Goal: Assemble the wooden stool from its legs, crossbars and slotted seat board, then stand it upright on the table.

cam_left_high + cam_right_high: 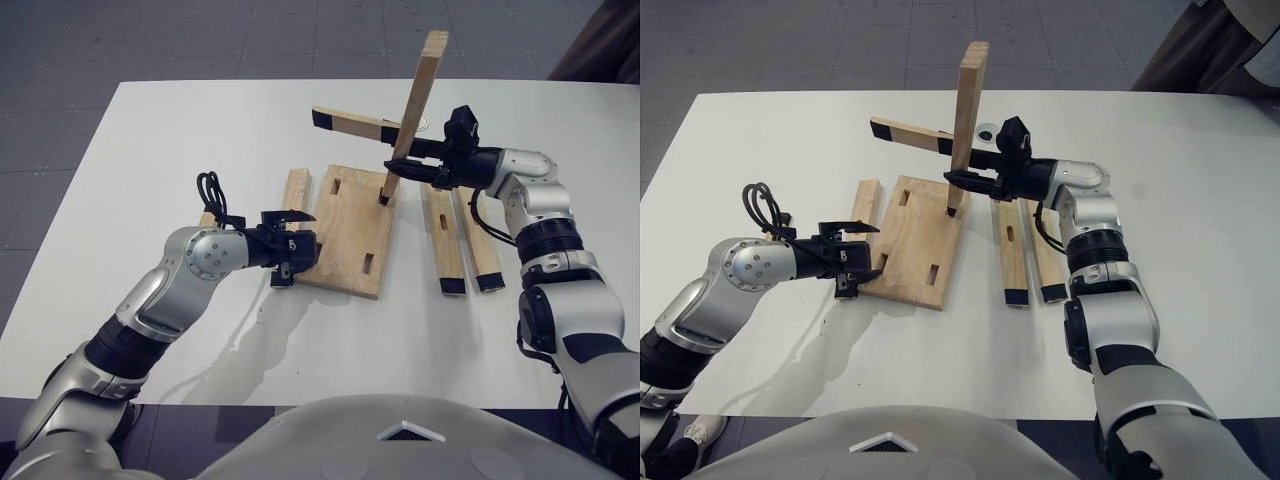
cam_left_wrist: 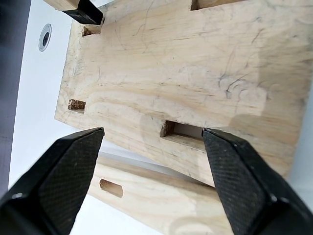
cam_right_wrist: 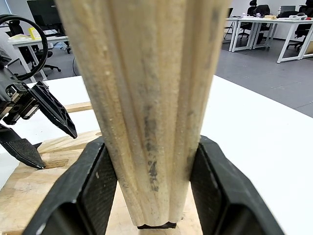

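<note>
- Overall, the work surface is a white desk (image 1: 150,150) standing on a floor of grey tiles (image 1: 150,40). A small round fitting (image 1: 987,130) is set into the desk top beyond the parts.
- Behind the desk, the right wrist view shows an office room with further tables and chairs (image 3: 264,19) and a dark monitor (image 3: 44,12).
- Seat board (image 1: 345,235): lies flat near the middle of the desk, with its slots facing up.
- Upright leg (image 1: 415,100): stands almost vertical with a slight lean. Its black-tipped lower end is at the slot in the board's far right corner.
- Right tool (image 1: 400,165): closed on the upright leg a little above the board, with both pads flat against opposite faces of the wood.
- Left tool (image 1: 290,248): spread wide at the board's near left corner, with nothing clamped between its pads.
- Far bar (image 1: 350,120): sits behind the upright leg, its black end pointing left.
- Pair of bars (image 1: 443,245): lie side by side on the desk just right of the board, black ends towards the robot.
- Left-hand bar (image 1: 296,185): lies along the board's left edge.
- Hard to make out: how deep the leg tip sits in its slot cannot be told, as the tool and the leg itself cover it.
- The near end of the left-hand bar is hidden behind the left tool.
- Whether the far bar rests on the desk or is joined to the leg cannot be told.
</note>
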